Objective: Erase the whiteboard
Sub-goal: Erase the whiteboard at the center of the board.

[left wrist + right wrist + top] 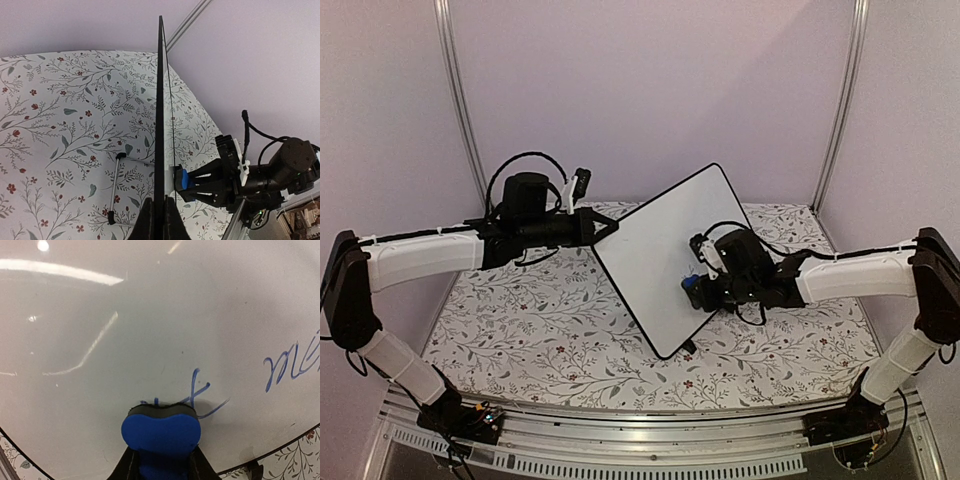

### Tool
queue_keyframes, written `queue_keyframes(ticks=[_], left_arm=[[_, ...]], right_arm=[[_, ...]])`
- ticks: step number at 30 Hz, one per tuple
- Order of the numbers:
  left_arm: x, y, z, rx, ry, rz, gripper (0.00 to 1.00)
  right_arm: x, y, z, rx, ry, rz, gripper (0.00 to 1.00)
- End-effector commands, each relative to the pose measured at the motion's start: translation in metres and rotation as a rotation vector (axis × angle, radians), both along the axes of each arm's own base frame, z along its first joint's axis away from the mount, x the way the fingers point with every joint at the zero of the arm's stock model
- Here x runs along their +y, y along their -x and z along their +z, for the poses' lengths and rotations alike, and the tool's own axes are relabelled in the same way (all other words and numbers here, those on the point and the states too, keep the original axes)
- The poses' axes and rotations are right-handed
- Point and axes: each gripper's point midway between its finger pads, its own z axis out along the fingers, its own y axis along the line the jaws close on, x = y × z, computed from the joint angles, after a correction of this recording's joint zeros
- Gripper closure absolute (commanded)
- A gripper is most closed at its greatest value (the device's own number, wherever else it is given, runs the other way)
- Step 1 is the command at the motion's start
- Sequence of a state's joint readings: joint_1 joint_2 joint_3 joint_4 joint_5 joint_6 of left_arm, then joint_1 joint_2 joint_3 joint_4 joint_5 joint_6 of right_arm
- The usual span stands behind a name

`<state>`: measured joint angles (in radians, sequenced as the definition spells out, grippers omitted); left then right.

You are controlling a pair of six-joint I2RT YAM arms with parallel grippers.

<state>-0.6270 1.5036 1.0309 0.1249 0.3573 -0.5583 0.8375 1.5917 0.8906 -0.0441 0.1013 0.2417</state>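
White cloth (pixel 540 330) printed with grey sprigs and small red flowers covers the table; lilac walls (pixel 650 80) close it in behind and at both sides; one aluminium post (pixel 460 100) stands at the upper left of the top view and another (pixel 845 100) at the upper right; a slotted metal rail (pixel 650 440) runs along the bottom edge.

At the centre of that view the whiteboard (pixel 655 260) stands tilted, turned like a diamond, its glossy face toward the camera; whether its lowest corner touches the cloth I cannot tell. The left gripper (pixel 603 231) is clenched on the black rim at the board's left-hand corner; in the left wrist view the board shows edge-on as a thin dark line up the middle, with both fingers pinched on it at the bottom. Left of that line a thin grey rod with black ends (pixel 114 187) hangs over the cloth; whether it is fixed to the board I cannot tell.

The right gripper (pixel 698 290) is at the lower right part of the board, jaws grasping a blue eraser (pixel 691 293) whose dark felt edge touches the white face. In the right wrist view the eraser sits at bottom centre, covering part of a blue marker scrawl (pixel 200 390); more blue cursive writing (pixel 290 365) lies at the right edge, apart from the eraser.
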Motion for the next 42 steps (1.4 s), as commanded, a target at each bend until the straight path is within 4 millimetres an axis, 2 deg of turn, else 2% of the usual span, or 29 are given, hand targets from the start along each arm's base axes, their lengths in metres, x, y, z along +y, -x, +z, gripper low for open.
queue_keyframes(ticks=[1,4,8,13,19,23,31,35,38,42], left_arm=[[-0.007,0.018,-0.001,-0.007,-0.014,-0.074,1.00],[-0.007,0.018,0.000,-0.009,-0.011,-0.074,1.00],[-0.007,0.018,0.002,-0.013,-0.009,-0.074,1.00],[-0.007,0.019,0.003,-0.014,-0.008,-0.075,1.00],[-0.007,0.019,0.003,-0.015,-0.007,-0.075,1.00],[-0.007,0.018,0.001,-0.012,-0.010,-0.073,1.00],[-0.007,0.018,0.001,-0.011,-0.011,-0.074,1.00],[-0.007,0.018,0.002,-0.013,-0.009,-0.074,1.00],[-0.007,0.019,0.002,-0.014,-0.008,-0.076,1.00],[-0.007,0.019,0.004,-0.014,-0.004,-0.078,1.00]], right_arm=[[0.011,-0.030,0.027,-0.086,-0.028,-0.010,0.85],[0.014,-0.031,0.026,-0.082,-0.020,0.000,0.85],[0.010,-0.023,0.007,-0.038,-0.005,0.008,0.85],[-0.011,-0.002,-0.024,0.028,0.028,-0.010,0.85],[-0.026,0.014,-0.041,0.057,0.023,-0.023,0.85],[-0.024,0.012,-0.037,0.047,0.016,-0.020,0.85],[-0.001,-0.024,0.006,-0.044,-0.027,-0.010,0.85],[0.005,-0.036,0.019,-0.069,-0.038,-0.007,0.85],[0.004,-0.036,0.016,-0.061,-0.034,-0.007,0.85],[-0.002,-0.024,-0.006,-0.007,-0.021,-0.002,0.85]])
